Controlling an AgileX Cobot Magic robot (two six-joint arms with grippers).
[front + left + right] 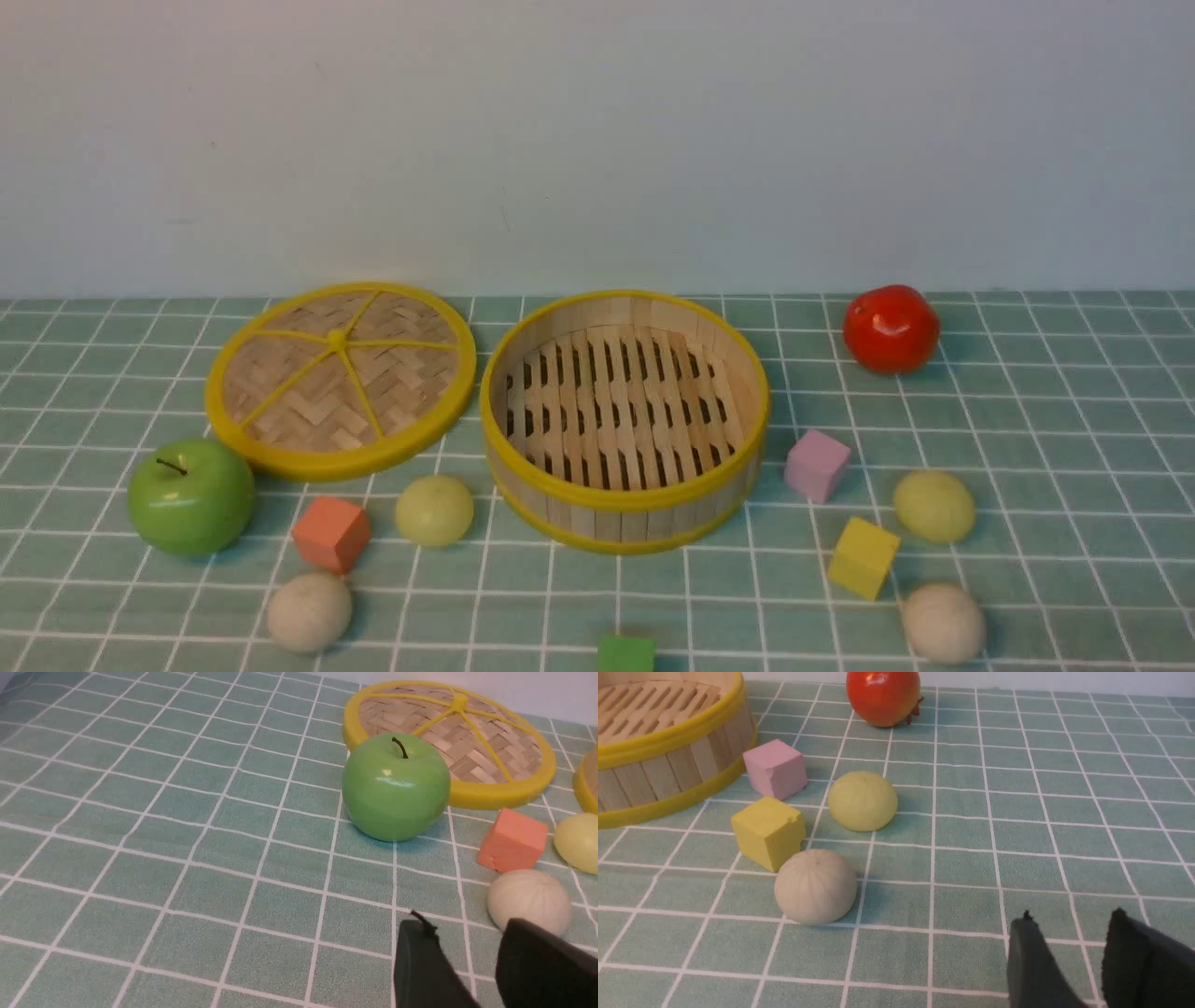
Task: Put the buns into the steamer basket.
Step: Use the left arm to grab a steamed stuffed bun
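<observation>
The steamer basket (624,523) stands empty at mid-table, its slatted floor bare. Left of it lie a pale yellow-green bun (434,511) and a beige bun (309,611). Two more buns lie to its right, one yellow-green (934,505) and one beige (943,623). Neither arm shows in the front view. My left gripper (465,924) is open and empty, low over the cloth, with the beige bun (529,900) just beyond one finger. My right gripper (1071,917) is also open and empty, well apart from the beige bun (816,893) and the yellow-green bun (862,801).
The woven lid (341,381) lies flat left of the basket, with a green apple (190,497) in front of it. A red fruit (891,329) sits at the back right. Orange (330,533), pink (817,464), yellow (864,557) and green (626,653) cubes lie among the buns.
</observation>
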